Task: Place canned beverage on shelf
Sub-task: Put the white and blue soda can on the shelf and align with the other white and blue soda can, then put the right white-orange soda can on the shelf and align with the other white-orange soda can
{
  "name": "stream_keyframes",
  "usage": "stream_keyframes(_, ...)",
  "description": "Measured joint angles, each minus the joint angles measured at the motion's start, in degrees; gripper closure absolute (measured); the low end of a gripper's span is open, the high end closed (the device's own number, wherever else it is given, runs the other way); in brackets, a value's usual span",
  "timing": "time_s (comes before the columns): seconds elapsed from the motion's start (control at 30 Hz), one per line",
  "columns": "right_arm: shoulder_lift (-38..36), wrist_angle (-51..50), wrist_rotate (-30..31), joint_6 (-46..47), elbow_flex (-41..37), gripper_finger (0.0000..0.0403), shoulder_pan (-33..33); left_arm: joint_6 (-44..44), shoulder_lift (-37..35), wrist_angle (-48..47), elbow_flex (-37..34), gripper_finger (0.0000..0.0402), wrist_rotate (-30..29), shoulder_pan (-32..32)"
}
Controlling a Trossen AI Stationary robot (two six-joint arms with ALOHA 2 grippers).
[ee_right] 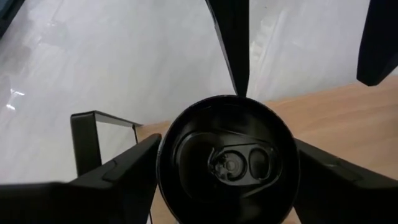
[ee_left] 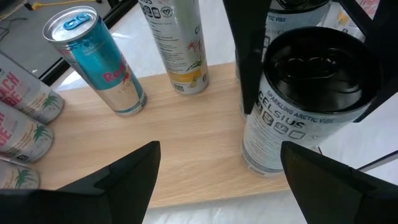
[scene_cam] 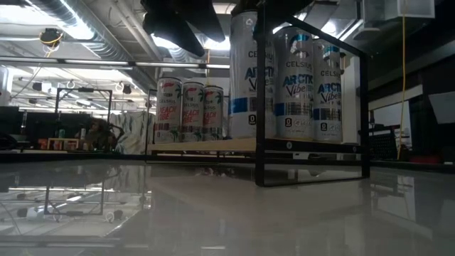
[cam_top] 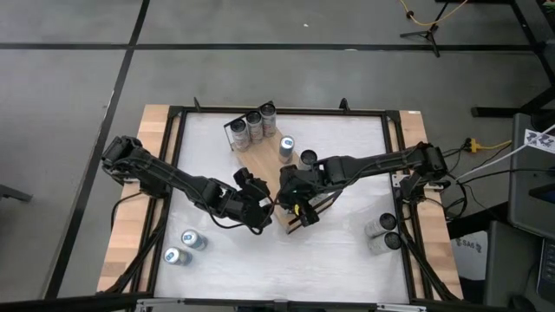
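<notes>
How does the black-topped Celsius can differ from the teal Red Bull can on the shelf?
The Celsius can has a black top and white body; the Red Bull can has a silver top and teal body. The Celsius can stands at the shelf edge between the right gripper fingers; the Red Bull can stands free. Both are upright.

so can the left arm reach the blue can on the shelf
probably yes: the left tool is open, with only bare shelf between it and the blue can; the black-topped can stands aside
</notes>
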Motion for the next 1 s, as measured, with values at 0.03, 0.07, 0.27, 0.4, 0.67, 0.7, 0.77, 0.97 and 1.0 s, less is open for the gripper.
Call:
stream_keyframes(0.03, 0.0, 0.0, 0.0, 0.0, 0.0, 0.0103, 0.0, 0.0, 0.0, 0.0, 0.0, 0.0076, 0.0, 0.0)
stream_keyframes(0.07, 0.0, -0.1, 0.0, 0.0, 0.0, 0.0102, 0.0, 0.0, 0.0, 0.0, 0.0, 0.0076, 0.0, 0.0)
stream_keyframes(0.27, 0.0, -0.9, 0.2, 0.1, 0.0, 0.0100, 0.0, 0.0, 0.0, 0.0, 0.0, 0.0076, 0.0, 0.0)
stream_keyframes(0.4, 0.0, -2.1, 0.2, 0.1, 0.0, 0.0100, 0.0, 0.0, 0.0, 0.1, 0.0, 0.0076, 0.0, 0.0)
stream_keyframes(0.67, -0.3, -3.4, 0.0, 0.3, 1.5, 0.0100, 0.0, -0.2, 0.0, 0.2, 0.0, 0.0076, 0.0, 0.0)
stream_keyframes(0.7, -0.3, -3.5, 0.0, 0.3, 2.2, 0.0100, 0.0, -0.2, 0.0, 0.2, 0.0, 0.0076, 0.0, 0.0)
stream_keyframes(0.77, -0.3, -4.5, 0.0, 0.3, 3.7, 0.0100, 0.0, -0.2, 0.0, 0.2, 0.0, 0.0076, 0.0, 0.0)
stream_keyframes(0.97, -0.4, -7.7, 0.0, 0.3, 8.1, 0.0100, 0.0, -0.2, 0.0, 0.3, 0.0, 0.0076, 0.0, 0.0)
stream_keyframes(1.0, -0.4, -8.4, 0.0, 0.3, 8.9, 0.0100, 0.0, -0.1, 0.0, 0.3, 0.0, 0.0076, 0.0, 0.0)
